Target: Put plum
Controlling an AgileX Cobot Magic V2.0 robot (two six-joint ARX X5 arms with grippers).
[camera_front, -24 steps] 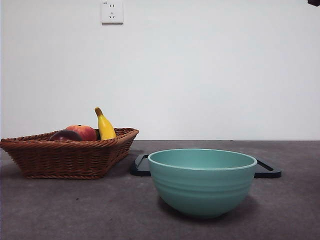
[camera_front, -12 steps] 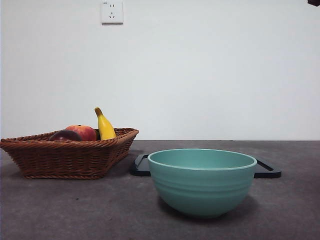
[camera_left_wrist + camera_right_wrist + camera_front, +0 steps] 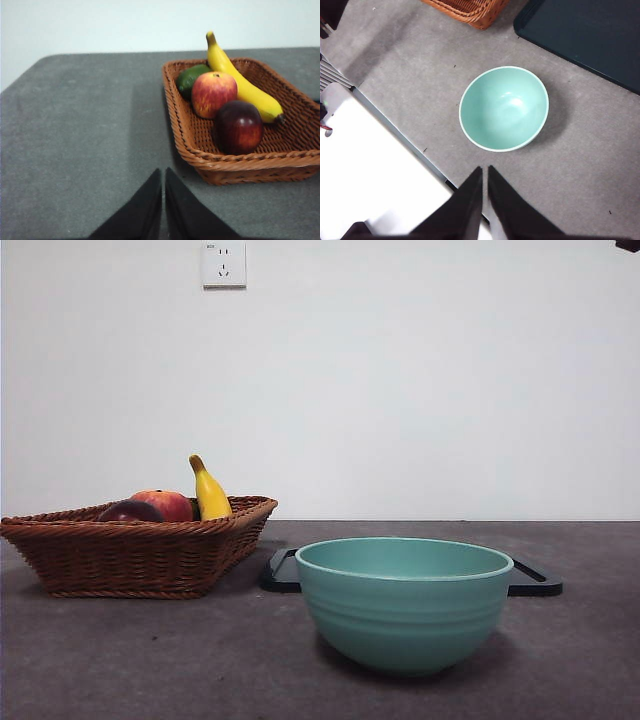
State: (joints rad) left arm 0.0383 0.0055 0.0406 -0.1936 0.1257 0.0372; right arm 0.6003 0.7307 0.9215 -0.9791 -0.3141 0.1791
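The dark maroon plum (image 3: 239,126) lies in a wicker basket (image 3: 295,157), next to a red-orange fruit (image 3: 213,93), a yellow banana (image 3: 241,82) and a green fruit (image 3: 191,79). In the front view the plum (image 3: 130,511) shows just over the rim of the basket (image 3: 130,555) at the left. My left gripper (image 3: 163,175) is shut and empty, above the grey table short of the basket. My right gripper (image 3: 484,172) is shut and empty, high above the table by the empty teal bowl (image 3: 503,108).
The teal bowl (image 3: 404,600) stands front and centre. A dark flat tray (image 3: 535,580) lies behind it and also shows in the right wrist view (image 3: 590,40). The table's edge (image 3: 400,135) runs near the bowl. A black arm tip (image 3: 628,245) shows at the top right corner.
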